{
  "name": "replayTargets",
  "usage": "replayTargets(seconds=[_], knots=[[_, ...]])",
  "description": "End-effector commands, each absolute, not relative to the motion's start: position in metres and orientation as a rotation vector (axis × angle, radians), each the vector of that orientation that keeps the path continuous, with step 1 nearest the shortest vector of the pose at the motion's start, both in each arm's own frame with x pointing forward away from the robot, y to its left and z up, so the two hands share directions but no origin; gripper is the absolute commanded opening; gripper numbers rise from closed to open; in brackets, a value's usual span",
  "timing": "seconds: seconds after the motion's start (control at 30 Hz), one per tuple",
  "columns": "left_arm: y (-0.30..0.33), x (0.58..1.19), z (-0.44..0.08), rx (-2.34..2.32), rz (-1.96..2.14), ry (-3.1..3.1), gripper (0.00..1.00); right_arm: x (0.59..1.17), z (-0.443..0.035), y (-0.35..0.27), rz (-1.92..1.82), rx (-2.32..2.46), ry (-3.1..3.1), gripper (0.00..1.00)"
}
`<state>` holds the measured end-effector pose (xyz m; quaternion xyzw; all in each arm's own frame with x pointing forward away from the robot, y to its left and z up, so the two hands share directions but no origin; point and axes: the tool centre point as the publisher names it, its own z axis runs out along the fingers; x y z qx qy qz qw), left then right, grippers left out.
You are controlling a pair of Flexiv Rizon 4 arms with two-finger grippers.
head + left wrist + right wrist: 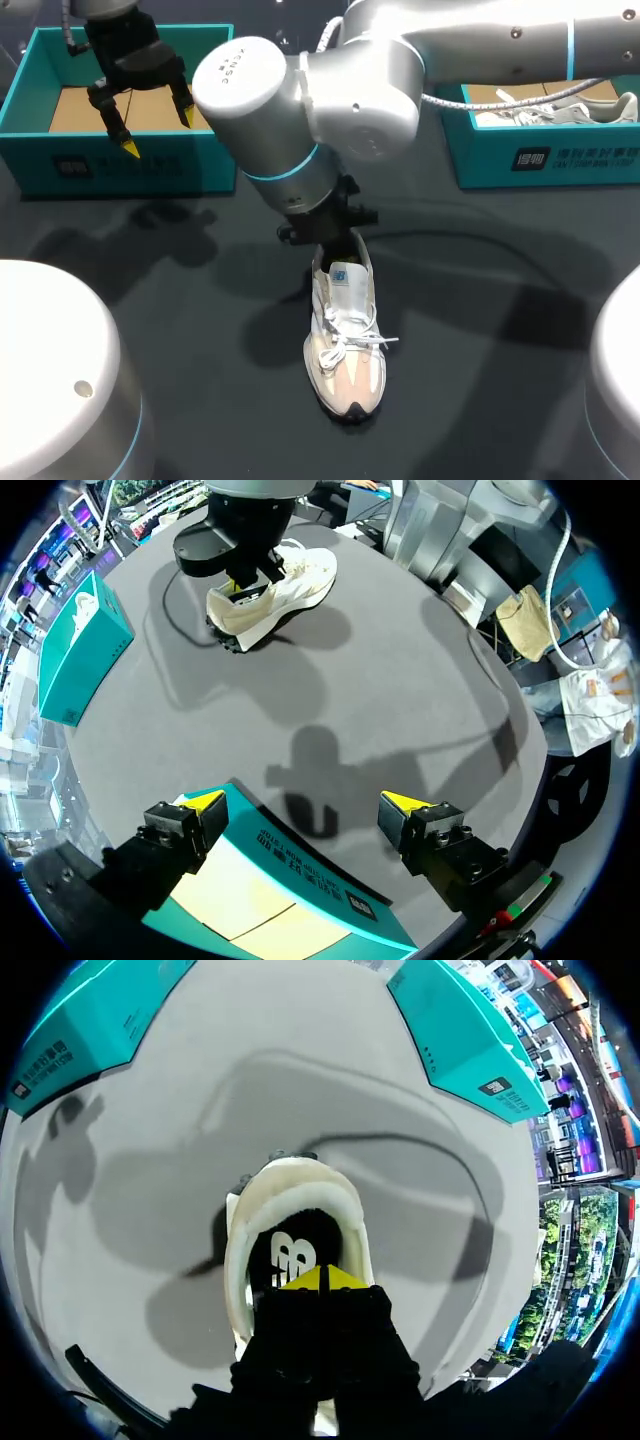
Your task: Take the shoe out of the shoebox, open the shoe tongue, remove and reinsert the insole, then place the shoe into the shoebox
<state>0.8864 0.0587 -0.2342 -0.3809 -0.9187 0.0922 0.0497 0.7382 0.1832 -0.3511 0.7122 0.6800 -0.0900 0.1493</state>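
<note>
The table (500, 330) is big, flat and dark grey. Light shines down on it from above. It makes soft dark shadows (150, 240) on the table top.

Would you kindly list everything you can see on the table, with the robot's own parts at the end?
table: one, dark grey, under everything.
shoe: one, white and cream with a peach toe, upright at mid-table, toe toward the near edge.
left box: one, teal with a tan floor, far left, nothing seen inside.
right box: one, teal, far right.
second shoe: one, white and grey, inside the right box.
domes: two, white, at the near left and near right corners.
left gripper: one, black with yellow tips, open, above the left box's front wall.
right gripper: one, black with yellow tips, tips together at the shoe's opening.
</note>
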Motion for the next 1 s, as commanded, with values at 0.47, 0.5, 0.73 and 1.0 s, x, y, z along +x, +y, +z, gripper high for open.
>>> replayTargets(seconds=[0.47,0.5,0.73,1.0], knots=[[0.06,0.885,-0.234,-1.162,0.278,-2.801,1.0,0.733,-0.402,0.182,-0.318,2.079,1.969,0.0],[0.06,0.885,-0.234,-1.162,0.278,-2.801,1.0,0.733,-0.401,0.184,-0.319,2.081,1.969,0.0],[0.06,0.885,-0.234,-1.162,0.278,-2.801,1.0,0.737,-0.376,0.196,-0.267,2.029,1.981,0.0],[0.06,0.885,-0.234,-1.162,0.278,-2.801,1.0,0.749,-0.375,0.185,-0.225,2.013,2.009,0.0]])
